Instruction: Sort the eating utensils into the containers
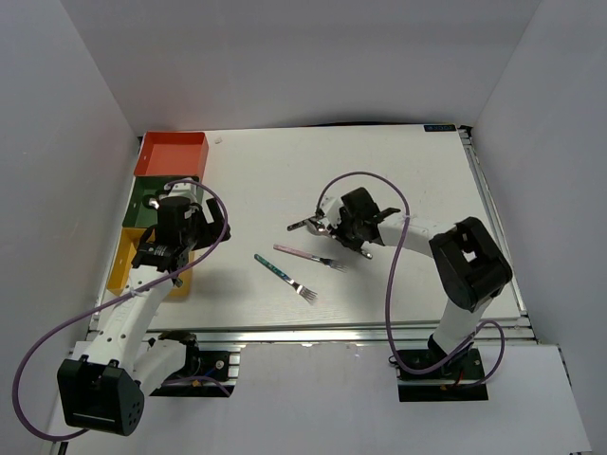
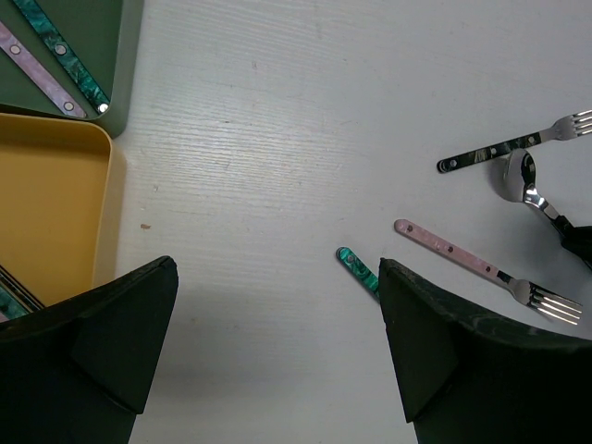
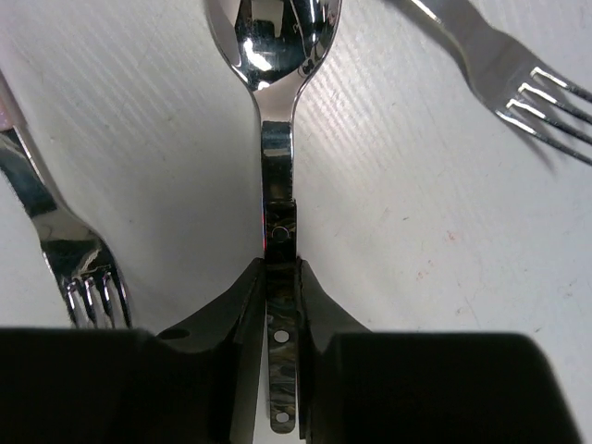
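My right gripper (image 3: 282, 268) is shut on the dark patterned handle of a spoon (image 3: 274, 46), low over the table; in the top view the right gripper (image 1: 328, 227) is at mid-table. A dark-handled fork (image 1: 302, 225) lies just left of it, its tines in the right wrist view (image 3: 536, 92). A pink-handled fork (image 1: 308, 256) and a teal-handled fork (image 1: 285, 276) lie nearer the front. My left gripper (image 2: 277, 277) is open and empty over bare table beside the yellow bin (image 2: 102, 213). The dark green bin (image 2: 129, 55) holds a pink-handled and a teal-handled utensil. The orange-red bin (image 1: 171, 154) is at the far left.
The three bins stand in a column along the table's left edge, with the left arm partly covering the green and yellow ones (image 1: 126, 261). White walls enclose the table on the left, back and right. A purple cable loops over each arm.
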{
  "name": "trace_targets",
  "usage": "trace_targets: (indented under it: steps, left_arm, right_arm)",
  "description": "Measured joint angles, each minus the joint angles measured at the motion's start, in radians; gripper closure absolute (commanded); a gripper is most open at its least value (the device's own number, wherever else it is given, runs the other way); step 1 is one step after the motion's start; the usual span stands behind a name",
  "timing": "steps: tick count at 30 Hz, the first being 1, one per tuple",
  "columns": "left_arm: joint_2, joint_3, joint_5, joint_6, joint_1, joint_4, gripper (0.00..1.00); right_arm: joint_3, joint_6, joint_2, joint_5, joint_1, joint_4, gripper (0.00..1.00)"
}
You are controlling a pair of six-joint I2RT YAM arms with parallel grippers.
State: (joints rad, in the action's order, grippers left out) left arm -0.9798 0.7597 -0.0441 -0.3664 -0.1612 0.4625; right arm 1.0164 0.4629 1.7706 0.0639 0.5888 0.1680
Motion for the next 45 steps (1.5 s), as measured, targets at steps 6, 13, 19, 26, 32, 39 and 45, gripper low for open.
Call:
trace_targets:
  steps: [6,13,19,26,32,39,45]
  left_arm:
    - [0.0,0.0,0.005,-0.001,0.0,0.0,0.02]
    - [-0.039,-0.055,0.243,-0.179,-0.045,-0.209,0.02]
    - [-0.104,-0.115,0.327,-0.388,-0.279,-0.559,0.07]
    - [-0.232,-0.04,0.274,-0.449,-0.369,-0.678,0.3]
    - [-0.27,-0.04,0.232,-0.482,-0.372,-0.682,0.38]
    - [-0.266,-0.04,0.224,-0.502,-0.38,-0.684,0.14]
    - [-0.228,-0.039,0.216,-0.507,-0.38,-0.668,0.09]
  right_arm:
    - [-0.048,-0.014,-0.061,-0.028,0.024,0.022,1.0]
    - [0.002,-0.187,-0.21,0.052,0.034,0.084,1.0]
    - [0.097,-0.466,-0.241,0.126,0.085,0.086,1.0]
    - [0.113,-0.68,-0.279,0.116,0.224,0.076,1.0]
    - [0.113,-0.77,-0.327,0.069,0.236,0.066,1.0]
    - [0.122,-0.793,-0.316,0.026,0.237,0.073,1.0]
    - [0.134,-0.789,-0.286,0.004,0.237,0.07,1.0]
